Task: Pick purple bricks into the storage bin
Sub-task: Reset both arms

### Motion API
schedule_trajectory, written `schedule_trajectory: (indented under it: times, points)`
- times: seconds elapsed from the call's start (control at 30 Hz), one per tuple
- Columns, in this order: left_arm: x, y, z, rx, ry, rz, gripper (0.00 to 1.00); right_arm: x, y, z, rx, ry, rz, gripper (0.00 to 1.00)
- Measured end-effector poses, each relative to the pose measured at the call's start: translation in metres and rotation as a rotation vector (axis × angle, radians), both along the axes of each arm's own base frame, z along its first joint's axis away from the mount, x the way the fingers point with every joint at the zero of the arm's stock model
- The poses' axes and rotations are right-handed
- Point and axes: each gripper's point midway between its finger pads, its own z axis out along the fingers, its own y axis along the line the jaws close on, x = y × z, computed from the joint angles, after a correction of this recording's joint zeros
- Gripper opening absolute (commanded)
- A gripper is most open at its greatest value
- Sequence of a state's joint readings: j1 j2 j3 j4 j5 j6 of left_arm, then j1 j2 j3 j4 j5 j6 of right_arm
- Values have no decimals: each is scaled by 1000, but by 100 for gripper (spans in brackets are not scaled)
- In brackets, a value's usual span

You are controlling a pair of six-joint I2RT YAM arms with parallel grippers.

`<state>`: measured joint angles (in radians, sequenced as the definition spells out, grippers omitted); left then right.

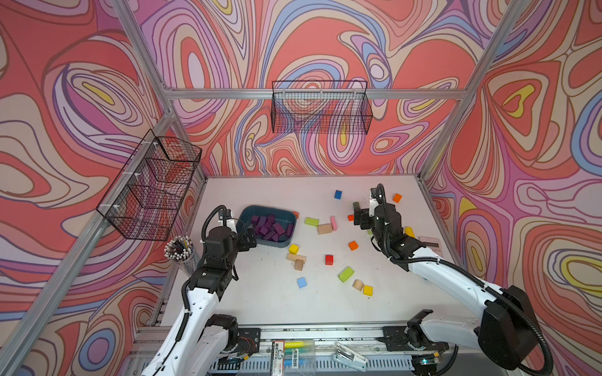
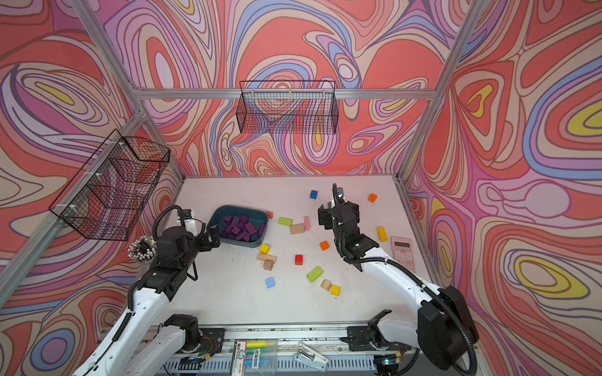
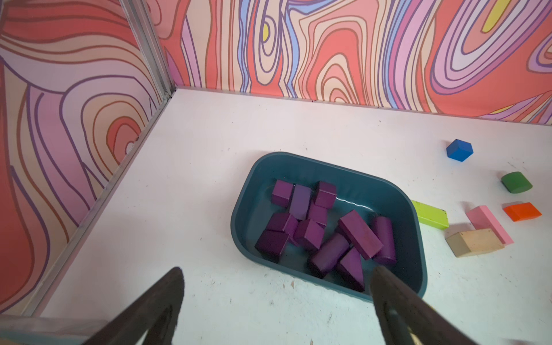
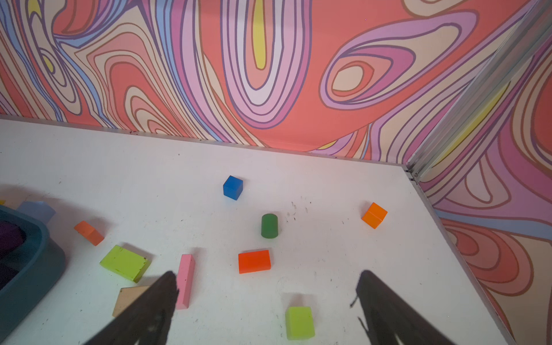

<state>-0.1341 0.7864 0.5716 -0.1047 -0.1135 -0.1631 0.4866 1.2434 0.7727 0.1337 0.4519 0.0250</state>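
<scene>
Right, the white table is carrying it all. The storage bin is sitting toward its left edge. The left gripper is hovering at the bin's near rim, jaws spread wide, gripping nothing. The right gripper is hanging over loose coloured blocks nearer the right edge, jaws likewise apart. The purple bricks are lying heaped inside the bin.
</scene>
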Motion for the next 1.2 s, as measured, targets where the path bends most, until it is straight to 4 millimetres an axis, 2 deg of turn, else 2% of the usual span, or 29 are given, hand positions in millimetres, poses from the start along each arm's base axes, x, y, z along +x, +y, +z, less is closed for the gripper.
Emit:
schedule_trajectory:
  times: [0.3,0.53,0.8,1.0,1.2]
  points:
    - [12,0,-10,31,-10,3,100,-9,-34,-50,-17,-5,-59,98]
    - [8,3,-47,62,24,8,100,-7,-55,-76,-8,2,-93,98]
    - [21,4,-58,92,36,7,100,-4,-83,-98,30,7,-136,98]
    - [29,17,-72,104,46,39,100,4,-86,-119,44,28,-132,98]
    - [37,26,-88,92,62,54,100,10,-97,-122,79,16,-146,98]
